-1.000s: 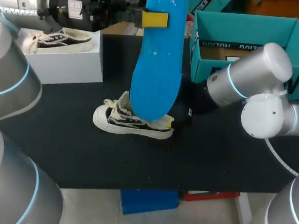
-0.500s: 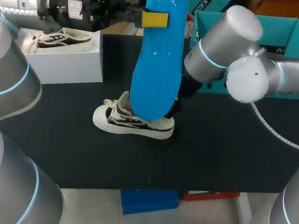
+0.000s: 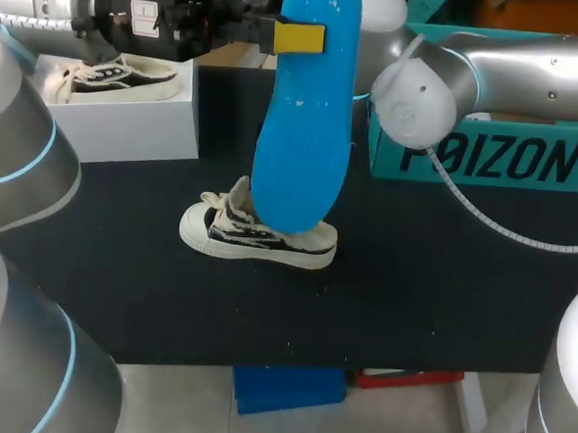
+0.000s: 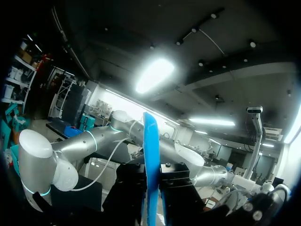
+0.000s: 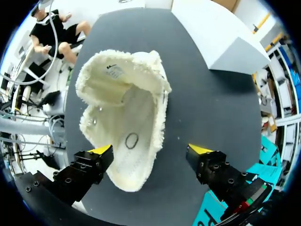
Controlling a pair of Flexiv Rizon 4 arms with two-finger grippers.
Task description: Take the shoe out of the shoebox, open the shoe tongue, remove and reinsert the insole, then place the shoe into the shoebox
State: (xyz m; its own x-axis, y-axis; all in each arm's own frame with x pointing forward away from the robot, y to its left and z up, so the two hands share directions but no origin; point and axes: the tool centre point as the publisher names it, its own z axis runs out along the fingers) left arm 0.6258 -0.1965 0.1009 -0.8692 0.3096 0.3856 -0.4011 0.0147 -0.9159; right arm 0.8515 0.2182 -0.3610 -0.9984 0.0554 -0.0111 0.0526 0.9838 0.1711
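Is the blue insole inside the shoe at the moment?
No, the left claw holds the insole aloft, and the shoe shows an empty inside.

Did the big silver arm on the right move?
Yes. The silver right arm swung toward the far side of the black table: it was in front of the teal cardboard shoebox, now it stretches across its top.

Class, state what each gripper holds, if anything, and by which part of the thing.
The left gripper holds the blue insole near its upper end, pinched across its flat faces. The right gripper is open over the shoe and holds nothing.
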